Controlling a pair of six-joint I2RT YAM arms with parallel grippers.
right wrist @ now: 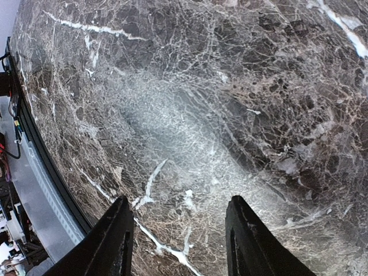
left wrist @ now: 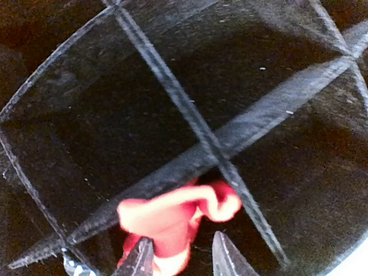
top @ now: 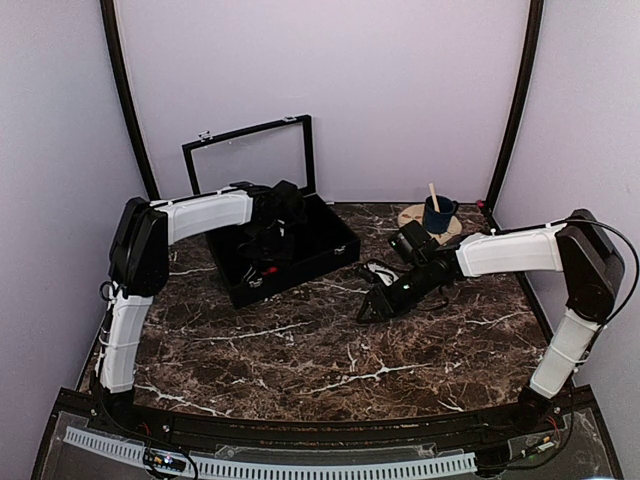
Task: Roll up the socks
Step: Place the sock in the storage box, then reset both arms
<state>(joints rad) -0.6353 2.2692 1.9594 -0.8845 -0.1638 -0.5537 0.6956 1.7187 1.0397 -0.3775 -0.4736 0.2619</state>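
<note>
A crumpled red sock with a white edge lies in a compartment of the open black case, against its crossing dividers. My left gripper is down inside the case, open, with its fingertips at the sock; the left fingertip overlaps the fabric. In the top view the left gripper is inside the case and a red speck shows beside it. My right gripper is open and empty over bare marble, also in the right wrist view. I see only one sock.
The case's glass lid stands open at the back. A blue mug with a wooden stick sits on a round coaster at the back right. The marble table spans the front.
</note>
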